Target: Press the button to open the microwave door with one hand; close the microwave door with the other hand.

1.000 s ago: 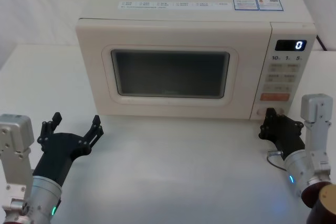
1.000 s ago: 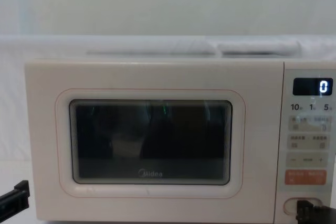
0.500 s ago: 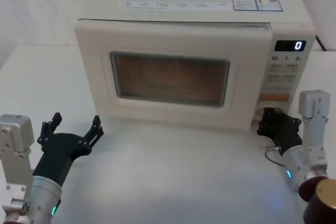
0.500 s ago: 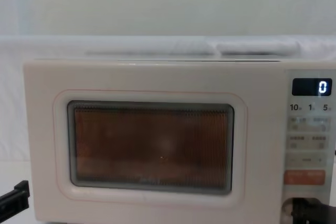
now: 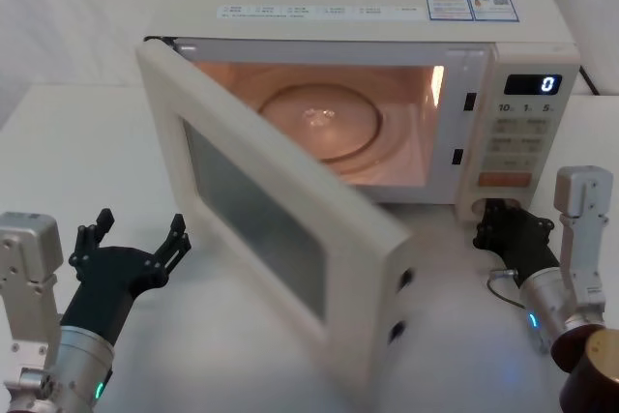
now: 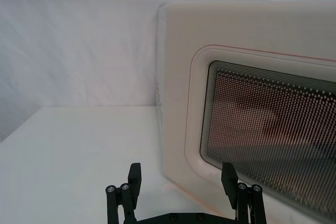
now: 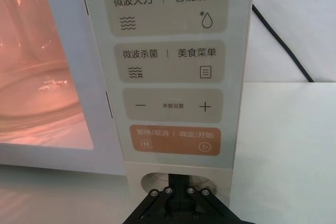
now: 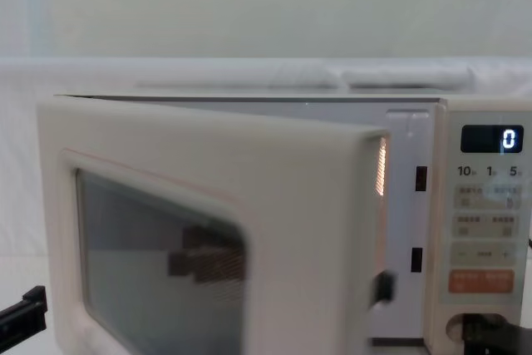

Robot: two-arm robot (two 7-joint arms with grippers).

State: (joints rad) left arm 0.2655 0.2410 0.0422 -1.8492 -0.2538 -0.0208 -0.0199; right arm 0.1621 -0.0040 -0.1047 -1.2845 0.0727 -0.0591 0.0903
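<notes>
The microwave door (image 5: 271,229) stands swung wide open on its left hinge, its free edge out over the table toward me; it also shows close in the chest view (image 8: 208,230) and the left wrist view (image 6: 252,124). The lit orange cavity is exposed. My right gripper (image 5: 495,210) is shut, its tips against the button (image 7: 151,181) at the bottom of the keypad panel, covering the button's middle (image 7: 178,180). My left gripper (image 5: 139,221) is open, low on the table left of the door, with nothing between its fingers (image 6: 135,174).
The glass turntable (image 5: 324,123) lies inside the cavity. The keypad panel (image 5: 522,137) carries an orange-red key (image 7: 176,140) just above the button. A black cable (image 7: 283,45) runs behind the microwave on the right. The white table (image 5: 58,162) extends to the left.
The door went from shut to cracked, then swung wide open toward the front left, exposing the lit cavity. The right gripper stayed at the button; the left gripper did not move.
</notes>
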